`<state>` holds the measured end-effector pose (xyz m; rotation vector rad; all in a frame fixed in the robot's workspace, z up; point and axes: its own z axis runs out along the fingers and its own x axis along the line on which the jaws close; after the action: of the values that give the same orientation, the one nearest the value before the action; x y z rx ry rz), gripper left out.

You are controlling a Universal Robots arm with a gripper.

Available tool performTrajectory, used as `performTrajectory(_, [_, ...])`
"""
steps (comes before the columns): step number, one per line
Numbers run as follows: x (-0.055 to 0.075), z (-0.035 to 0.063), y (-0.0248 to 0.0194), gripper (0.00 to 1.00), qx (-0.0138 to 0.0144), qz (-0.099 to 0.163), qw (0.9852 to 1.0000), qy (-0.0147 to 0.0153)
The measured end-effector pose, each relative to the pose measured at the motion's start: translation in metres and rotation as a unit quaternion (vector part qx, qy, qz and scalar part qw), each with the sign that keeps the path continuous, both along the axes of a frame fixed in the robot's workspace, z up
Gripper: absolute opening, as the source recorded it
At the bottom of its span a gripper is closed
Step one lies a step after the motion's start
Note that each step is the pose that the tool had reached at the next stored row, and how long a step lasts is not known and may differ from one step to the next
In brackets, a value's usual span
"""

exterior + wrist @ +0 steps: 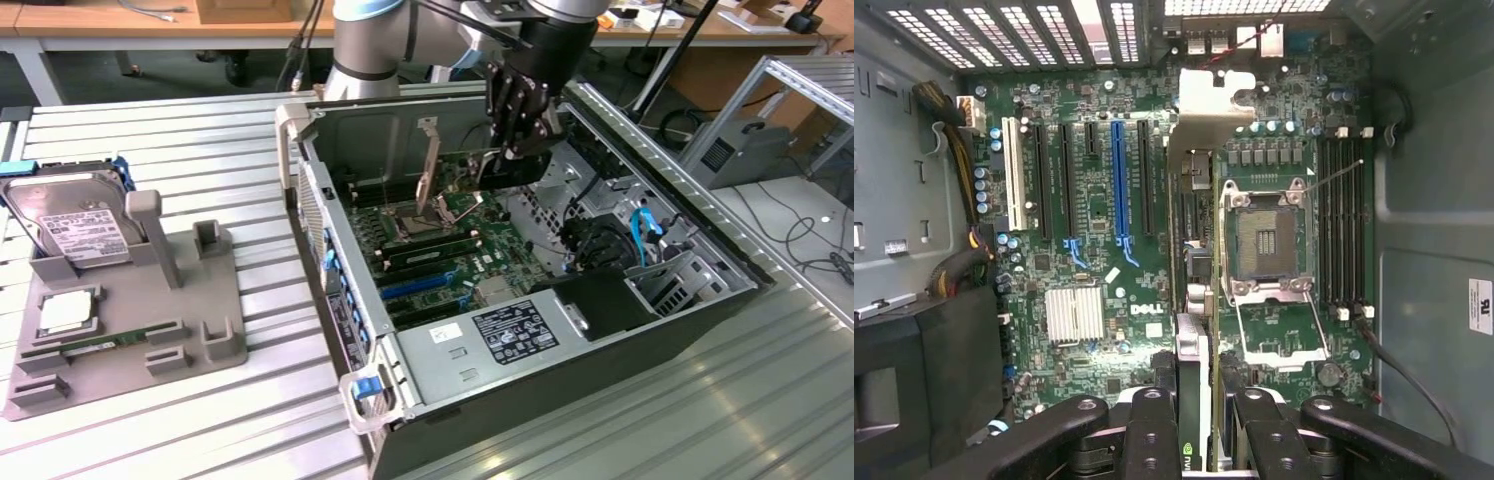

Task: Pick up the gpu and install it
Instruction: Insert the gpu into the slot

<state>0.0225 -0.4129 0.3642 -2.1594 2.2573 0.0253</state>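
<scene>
wrist view: gpu edge-on between gripper fingers, over motherboard

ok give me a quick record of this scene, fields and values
arm: reaching down into the open computer case
jaws: closed on the graphics card
card position: held on edge above the motherboard, apparently not seated
expansion slots: blue slot and its neighbours empty
processor socket: open, no chip in it
grey holder: on the table at the exterior view's left
on the holder: hard drive, small square chip
</scene>
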Motion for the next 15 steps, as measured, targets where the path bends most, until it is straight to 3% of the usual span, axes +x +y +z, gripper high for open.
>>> performTrajectory(15, [0.0000, -0.0061, -0.0015, 0.27, 0.0000, 0.000, 1.0000, 0.0000])
